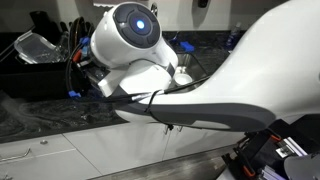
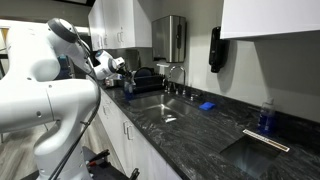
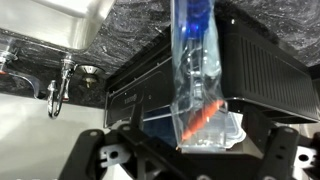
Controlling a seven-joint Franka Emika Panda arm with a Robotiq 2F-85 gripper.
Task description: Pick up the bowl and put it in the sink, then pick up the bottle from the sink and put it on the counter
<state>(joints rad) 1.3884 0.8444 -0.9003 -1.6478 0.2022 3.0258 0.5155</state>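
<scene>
The clear bottle (image 3: 205, 70) with a blue label fills the middle of the wrist view. My gripper (image 3: 195, 148) is open around it, and both fingers stand well clear of its sides. In an exterior view the gripper (image 2: 118, 68) hovers at the far end of the black marbled counter (image 2: 190, 125), just past the steel sink (image 2: 160, 105), with the bottle (image 2: 128, 87) below it. In the wrist view the sink (image 3: 50, 20) is at the upper left. The bowl is in the sink. My arm blocks most of an exterior view.
A chrome faucet (image 2: 172, 75) stands behind the sink. A black rack (image 3: 255, 60) sits close beside the bottle. A small flat blue object (image 2: 207, 105) and a blue soap bottle (image 2: 265, 118) are further along the counter. A clear plastic container (image 1: 35, 47) sits at the back.
</scene>
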